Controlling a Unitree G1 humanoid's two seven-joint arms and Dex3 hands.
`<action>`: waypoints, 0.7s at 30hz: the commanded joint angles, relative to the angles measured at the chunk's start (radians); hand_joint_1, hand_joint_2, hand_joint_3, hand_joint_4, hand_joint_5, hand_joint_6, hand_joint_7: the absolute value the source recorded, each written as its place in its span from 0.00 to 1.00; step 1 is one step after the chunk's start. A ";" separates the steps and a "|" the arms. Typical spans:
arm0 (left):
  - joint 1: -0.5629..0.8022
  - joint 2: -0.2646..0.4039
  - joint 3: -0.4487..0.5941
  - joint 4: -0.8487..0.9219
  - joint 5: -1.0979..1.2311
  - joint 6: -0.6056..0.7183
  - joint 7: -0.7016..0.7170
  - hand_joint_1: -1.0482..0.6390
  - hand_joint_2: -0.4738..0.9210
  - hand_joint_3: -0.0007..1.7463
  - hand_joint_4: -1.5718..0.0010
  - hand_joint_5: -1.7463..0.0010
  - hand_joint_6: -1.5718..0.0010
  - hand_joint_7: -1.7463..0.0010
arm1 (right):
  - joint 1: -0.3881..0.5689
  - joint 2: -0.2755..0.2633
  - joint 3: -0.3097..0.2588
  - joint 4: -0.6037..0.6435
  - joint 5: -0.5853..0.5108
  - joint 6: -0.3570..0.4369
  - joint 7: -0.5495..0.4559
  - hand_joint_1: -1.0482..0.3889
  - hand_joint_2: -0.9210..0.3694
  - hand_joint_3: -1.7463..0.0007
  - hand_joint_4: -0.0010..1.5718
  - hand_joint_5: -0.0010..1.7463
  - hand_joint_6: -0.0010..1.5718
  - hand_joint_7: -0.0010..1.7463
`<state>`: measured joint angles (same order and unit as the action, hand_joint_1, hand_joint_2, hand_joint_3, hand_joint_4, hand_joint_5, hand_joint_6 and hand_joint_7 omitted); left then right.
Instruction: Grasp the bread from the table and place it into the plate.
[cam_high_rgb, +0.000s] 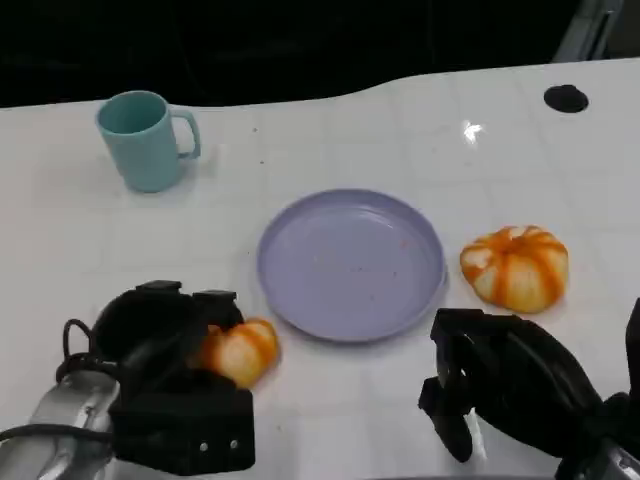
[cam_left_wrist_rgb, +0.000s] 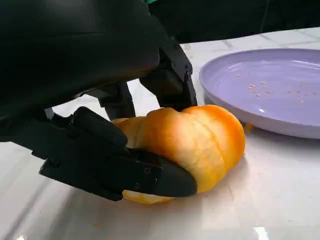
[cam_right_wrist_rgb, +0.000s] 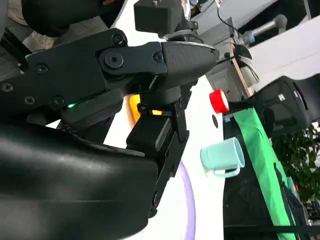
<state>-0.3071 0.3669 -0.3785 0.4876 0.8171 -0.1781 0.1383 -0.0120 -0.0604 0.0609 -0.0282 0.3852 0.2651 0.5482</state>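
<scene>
One left robot hand (cam_high_rgb: 175, 375) grips the bread (cam_left_wrist_rgb: 192, 145) beside the plate (cam_high_rgb: 350, 262); the right robot hand (cam_high_rgb: 500, 385) hovers, fingers curled, empty.

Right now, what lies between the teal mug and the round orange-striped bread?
In the head view, the lavender plate lies between the teal mug and the round orange-striped bread.

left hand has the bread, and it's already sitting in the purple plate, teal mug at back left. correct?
Not quite. The left hand does hold the bread, but the bread sits on the table beside the purple plate, not in it; the left wrist view shows this. The teal mug is back left.
</scene>
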 joint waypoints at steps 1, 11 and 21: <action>0.017 0.053 -0.022 -0.040 0.044 0.042 0.001 0.47 0.93 0.35 0.46 0.00 0.53 0.08 | 0.001 -0.006 -0.005 -0.008 0.003 -0.009 -0.002 0.08 0.00 0.80 0.82 0.93 0.70 0.88; 0.062 0.099 -0.009 -0.186 0.076 0.127 -0.015 0.47 0.95 0.26 0.46 0.00 0.51 0.15 | 0.000 -0.004 -0.004 -0.004 0.002 -0.015 0.000 0.08 0.00 0.79 0.82 0.93 0.71 0.88; 0.117 0.053 0.069 -0.336 0.056 0.153 0.133 0.48 0.74 0.56 0.45 0.00 0.58 0.00 | 0.008 -0.007 -0.004 -0.012 0.006 -0.009 0.001 0.09 0.00 0.80 0.82 0.92 0.71 0.87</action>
<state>-0.2095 0.4288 -0.3323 0.1937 0.8784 -0.0375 0.2331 -0.0115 -0.0586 0.0628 -0.0287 0.3847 0.2616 0.5474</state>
